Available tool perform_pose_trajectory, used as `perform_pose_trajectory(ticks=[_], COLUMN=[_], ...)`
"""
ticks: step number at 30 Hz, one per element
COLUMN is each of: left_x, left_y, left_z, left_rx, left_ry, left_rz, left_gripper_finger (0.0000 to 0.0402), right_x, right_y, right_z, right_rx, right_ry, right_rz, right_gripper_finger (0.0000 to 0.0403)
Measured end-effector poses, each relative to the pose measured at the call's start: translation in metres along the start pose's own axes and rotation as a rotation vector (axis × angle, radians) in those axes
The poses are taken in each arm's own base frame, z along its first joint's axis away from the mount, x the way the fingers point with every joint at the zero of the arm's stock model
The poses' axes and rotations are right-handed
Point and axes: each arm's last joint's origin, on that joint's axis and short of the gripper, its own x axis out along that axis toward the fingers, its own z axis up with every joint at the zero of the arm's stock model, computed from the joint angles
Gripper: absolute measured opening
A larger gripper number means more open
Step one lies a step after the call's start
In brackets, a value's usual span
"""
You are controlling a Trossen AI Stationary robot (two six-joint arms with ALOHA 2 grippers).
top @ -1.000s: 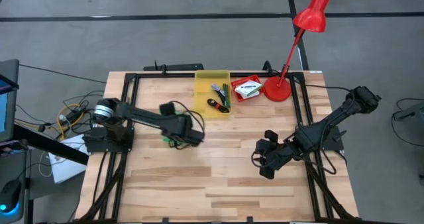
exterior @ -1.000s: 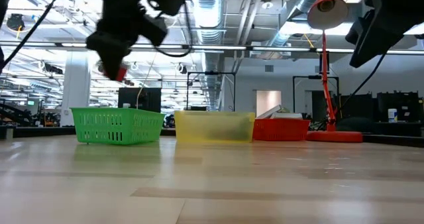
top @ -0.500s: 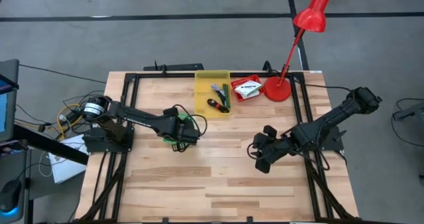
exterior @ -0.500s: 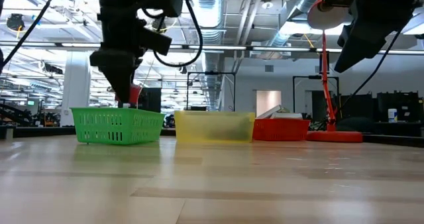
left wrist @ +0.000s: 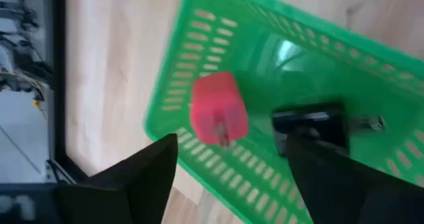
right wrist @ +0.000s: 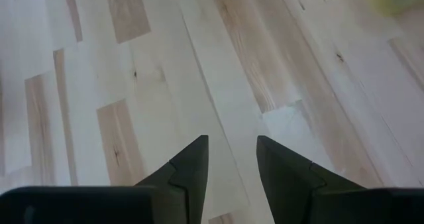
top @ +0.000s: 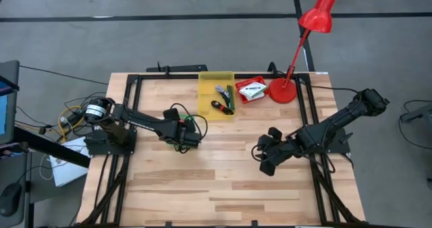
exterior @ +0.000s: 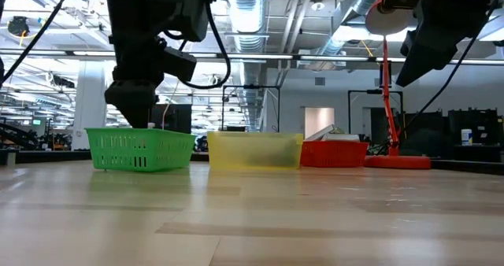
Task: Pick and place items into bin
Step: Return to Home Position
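Observation:
My left gripper (top: 183, 132) hangs open over the green basket (exterior: 140, 149), fingers pointing down into it. In the left wrist view a small red-pink piece (left wrist: 218, 108) with metal prongs shows inside the basket (left wrist: 199, 32), clear of both fingers, beside a black item (left wrist: 311, 121). Whether the piece rests on the basket floor I cannot tell. My right gripper (top: 264, 162) hovers open over bare wood at the right (right wrist: 232, 148), nothing between its fingers.
A yellow bin (top: 216, 93) at the far middle holds slim black, red and green tools. Beside it a red bin (top: 251, 90) holds a white packet. A red desk lamp (top: 283, 90) stands at the far right. Bare wood spans the near half of the table.
My left gripper, shut on the red-pink piece, has come down over the green basket, moving a little toward the table's left edge. It has opened and let go. The piece has dropped out of the fingers into the basket.

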Motion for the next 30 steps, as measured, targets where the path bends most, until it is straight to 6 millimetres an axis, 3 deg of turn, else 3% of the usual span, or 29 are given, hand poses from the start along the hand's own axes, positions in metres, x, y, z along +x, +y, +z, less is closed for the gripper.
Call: perform_pose_trajectory(ticks=[18,23,27,30], left_x=[-0.002,-0.004,-0.01,-0.029], left_y=[-0.008,-0.014,-0.024,-0.031], left_z=[0.0,0.007,0.027,0.046], left_rx=[-0.086,-0.079,-0.023,0.045], left_ry=[0.033,-0.001,-0.211,-0.466], left_rz=[-0.145,-0.275,-0.388,-0.554], left_gripper_finger=[0.0267,0.0267,0.0267,0.0267], right_x=[0.0,0.002,0.001,-0.004], right_y=[0.002,0.001,0.008,0.017], right_z=[0.001,0.004,0.017,0.032], right_rx=[-0.037,-0.011,-0.015,-0.104], right_ry=[0.002,0.072,0.037,-0.057], right_rz=[0.026,0.137,0.347,0.584], right_gripper_finger=[0.0123,0.0123,0.0123,0.0123])
